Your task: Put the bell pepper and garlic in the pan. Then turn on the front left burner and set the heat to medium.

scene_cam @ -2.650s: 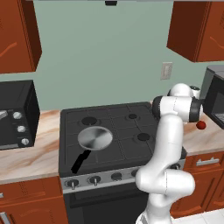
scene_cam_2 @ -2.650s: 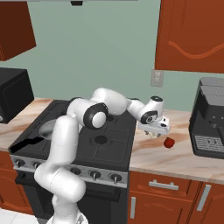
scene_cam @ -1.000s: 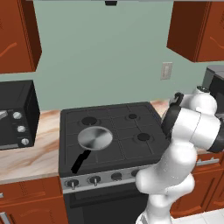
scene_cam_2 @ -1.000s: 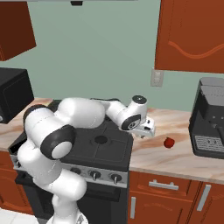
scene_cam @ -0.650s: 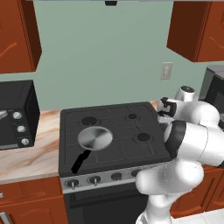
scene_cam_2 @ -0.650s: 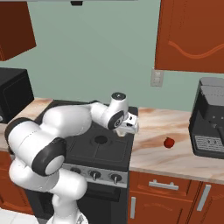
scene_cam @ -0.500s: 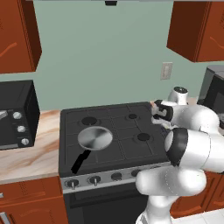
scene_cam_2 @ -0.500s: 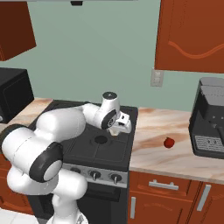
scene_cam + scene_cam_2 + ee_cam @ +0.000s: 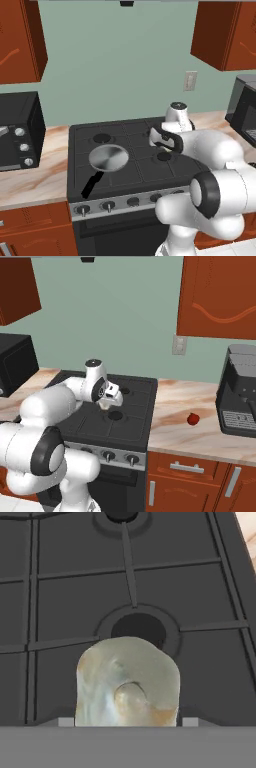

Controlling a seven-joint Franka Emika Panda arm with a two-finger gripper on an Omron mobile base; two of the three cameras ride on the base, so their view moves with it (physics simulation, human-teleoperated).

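We have the garlic (image 9: 127, 682) clamped in our hand (image 9: 106, 402); in the hand view the cream-white bulb sits low between the finger tips, above a burner ring (image 9: 138, 629) of the stove (image 9: 125, 165). In the right base view the hand hangs over the right side of the cooktop, with a pale lump just visible beneath it. The pan (image 9: 108, 158) rests on the front left burner, its black handle pointing toward the front edge, well apart from the hand and with nothing visible in it. The bell pepper (image 9: 192, 419) lies on the desk (image 9: 200, 431) to the right of the stove, near the coffee machine (image 9: 240, 391).

We judge the garlic to be light and fairly firm, though its papery, lumpy surface and rounded shape could let it roll or twist in a narrow pinch. A hold across its widest part, as we seem to have now, suits it best. Released from low over the pan's middle, it should stay inside the shallow rim rather than bounce out. The pepper looks glossy and probably slicker; we would take it across its broad middle, from above, with the fingers closing evenly so it does not squirt sideways along the desk.
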